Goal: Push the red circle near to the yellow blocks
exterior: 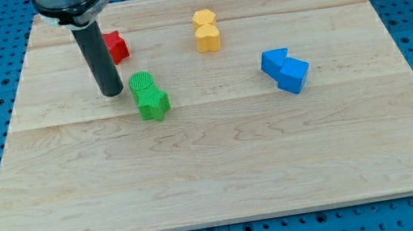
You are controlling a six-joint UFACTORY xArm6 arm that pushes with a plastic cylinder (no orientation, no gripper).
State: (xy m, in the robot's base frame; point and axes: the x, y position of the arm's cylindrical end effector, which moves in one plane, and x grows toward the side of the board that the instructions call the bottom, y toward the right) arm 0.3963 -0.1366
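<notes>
Right now, from the one camera, my tip [112,92] sits on the wooden tabletop [223,170] at the upper left, just beside the green cylinder [141,83], which touches a green star-like block [153,104] below it. There are no jaws on this rig, only the rod. A red block [116,46] lies just behind the rod toward the view's top, partly hidden by it, so I cannot tell whether its shape is round. The two yellow blocks [207,31] stand together, well apart to its right, level with it. Two blue blocks [285,69] huddle further right and lower. My worry is that the tip lies below the red block, nearer the green pair; a rightward sweep from here would likely shove green pieces instead and miss red altogether.
</notes>
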